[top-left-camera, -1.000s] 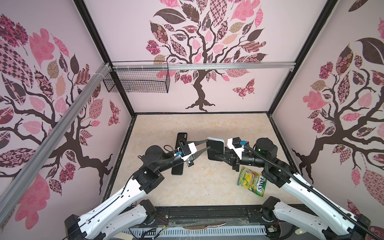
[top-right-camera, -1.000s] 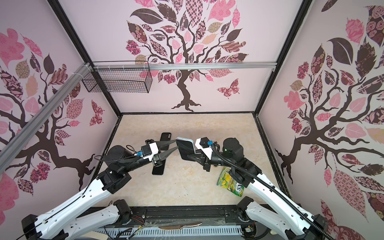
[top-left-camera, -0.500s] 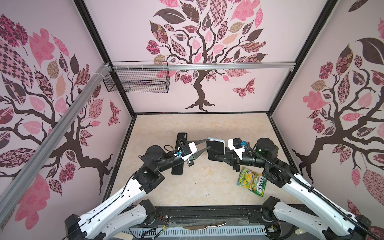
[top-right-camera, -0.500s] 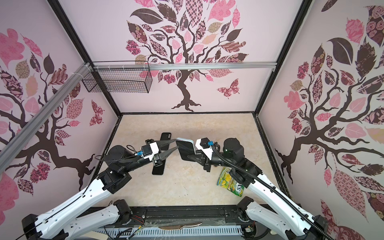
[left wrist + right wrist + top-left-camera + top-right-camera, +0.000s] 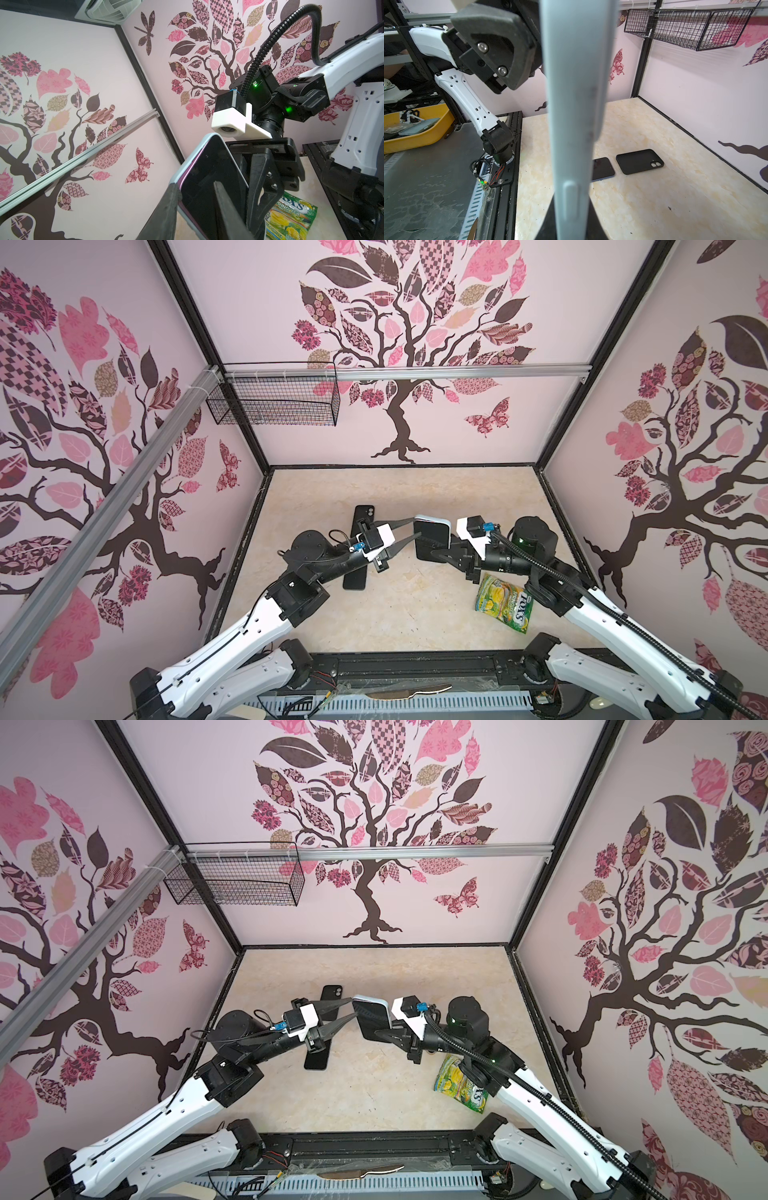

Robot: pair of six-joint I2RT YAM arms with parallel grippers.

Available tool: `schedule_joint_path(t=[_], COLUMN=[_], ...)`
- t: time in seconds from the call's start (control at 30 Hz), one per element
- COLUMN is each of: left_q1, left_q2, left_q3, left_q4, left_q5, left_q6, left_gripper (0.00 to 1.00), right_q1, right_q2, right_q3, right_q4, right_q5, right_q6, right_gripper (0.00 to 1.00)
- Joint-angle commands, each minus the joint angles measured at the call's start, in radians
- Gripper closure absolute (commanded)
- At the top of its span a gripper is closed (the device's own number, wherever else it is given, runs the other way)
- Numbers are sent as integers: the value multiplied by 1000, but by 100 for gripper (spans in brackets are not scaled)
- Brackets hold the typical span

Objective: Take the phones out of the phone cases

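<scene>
Inside a booth papered with pink-and-brown tree decals, above a marble-look table [image 5: 395, 497], two robot arms meet over one handset. The right gripper [image 5: 441, 552] has its jaws clamped on a pale blue phone case [image 5: 575, 104]. It holds the case upright in the air, clear of the table, with the phone [image 5: 209, 187] seated inside and the screen facing the left arm. The left gripper [image 5: 417, 526] has its jaws set narrow astride the case's upper edge. One of its fingers [image 5: 170, 207] lies against the rim and its mate stands in front of the glass; whether they pinch cannot be told.

The phone looks stiff, slick and breakable, and is probably the heavier of the pair. The case appears soft and springy, so its corner lip seems the place to peel, with the grip kept off the screen. A drop from up here could crack the glass.

Counted: two arms, two phones and two cases. A bare dark phone [image 5: 603, 169] and an empty black case [image 5: 639, 161] lie close together on the table beneath the left arm. There is also one green sweets packet [image 5: 505, 605] near the right arm and one wire basket [image 5: 274, 402] hung from the rail on the back wall.
</scene>
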Motion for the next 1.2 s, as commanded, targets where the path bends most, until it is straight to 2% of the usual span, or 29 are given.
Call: schedule_joint_path(t=[0.0, 0.77, 1.03, 1.17], left_q1=[-3, -3, -3, -2], left_q2=[20, 78, 76, 76], left_q3=[27, 22, 12, 9], left_q4=[-43, -106, -162, -192], left_q5=[-15, -30, 49, 140], left_q6=[7, 5, -16, -41], left_gripper=[69, 64, 68, 69], right_q1=[10, 39, 39, 40], right_q2=[-25, -59, -70, -69], right_q3=[23, 7, 10, 13], right_q4=[72, 102, 126, 140], right_q5=[-63, -107, -58, -52], right_q6=[-18, -95, -83, -80], right_gripper=[100, 100, 100, 100])
